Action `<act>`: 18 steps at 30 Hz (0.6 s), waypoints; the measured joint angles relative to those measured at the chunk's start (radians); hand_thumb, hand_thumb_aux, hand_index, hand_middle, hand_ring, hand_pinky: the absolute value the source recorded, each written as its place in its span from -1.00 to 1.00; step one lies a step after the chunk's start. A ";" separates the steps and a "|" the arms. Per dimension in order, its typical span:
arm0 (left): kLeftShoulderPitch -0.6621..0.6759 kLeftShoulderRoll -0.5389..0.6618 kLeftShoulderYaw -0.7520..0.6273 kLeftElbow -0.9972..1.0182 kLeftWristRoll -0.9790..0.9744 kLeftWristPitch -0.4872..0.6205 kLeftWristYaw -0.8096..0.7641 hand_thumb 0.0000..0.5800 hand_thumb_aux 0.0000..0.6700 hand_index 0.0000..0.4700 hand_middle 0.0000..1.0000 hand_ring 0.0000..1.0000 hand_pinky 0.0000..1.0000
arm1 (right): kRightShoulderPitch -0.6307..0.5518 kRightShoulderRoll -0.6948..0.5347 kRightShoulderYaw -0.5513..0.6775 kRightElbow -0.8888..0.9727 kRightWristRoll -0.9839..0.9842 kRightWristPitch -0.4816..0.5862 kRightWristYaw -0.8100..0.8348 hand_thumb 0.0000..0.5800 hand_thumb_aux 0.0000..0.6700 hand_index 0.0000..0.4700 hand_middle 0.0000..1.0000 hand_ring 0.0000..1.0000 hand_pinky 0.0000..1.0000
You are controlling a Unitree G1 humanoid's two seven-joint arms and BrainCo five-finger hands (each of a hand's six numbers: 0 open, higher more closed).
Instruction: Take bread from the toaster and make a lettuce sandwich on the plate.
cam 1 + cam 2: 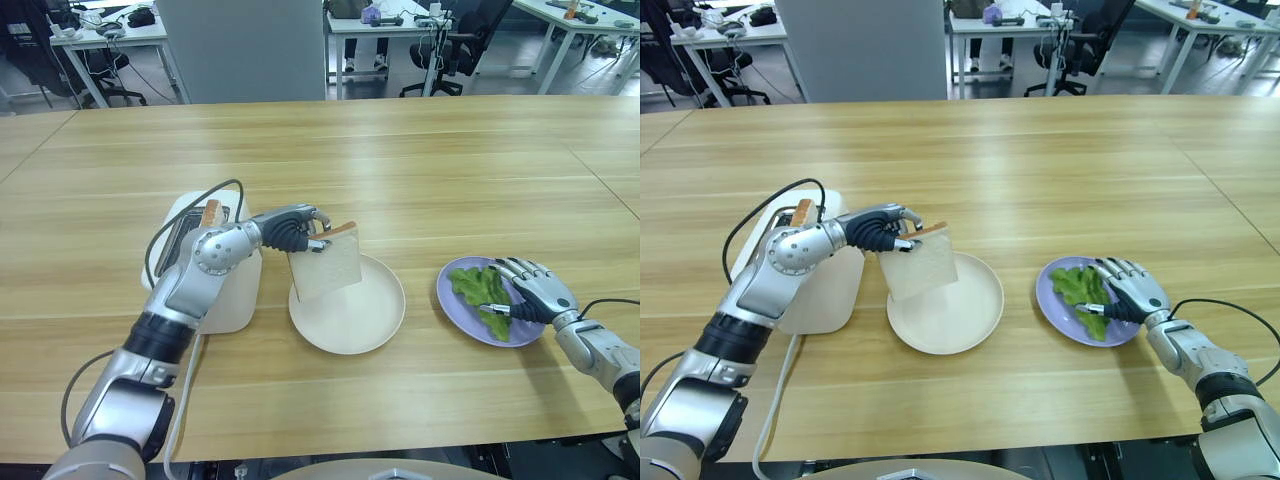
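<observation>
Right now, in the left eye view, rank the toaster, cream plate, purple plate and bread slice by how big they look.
1. toaster, even though partly covered
2. cream plate
3. purple plate, only slightly smaller; nearly a tie
4. bread slice, clearly smallest

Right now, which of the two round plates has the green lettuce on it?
The small purple plate, where green lettuce lies under the right robot hand. The larger cream plate carries none.
</observation>
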 measured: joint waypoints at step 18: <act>-0.155 -0.191 -0.085 0.570 -0.013 -0.205 -0.145 1.00 1.00 0.96 1.00 1.00 1.00 | -0.003 -0.018 0.066 0.031 0.014 -0.028 -0.019 1.00 1.00 0.96 -1.00 -1.00 -1.00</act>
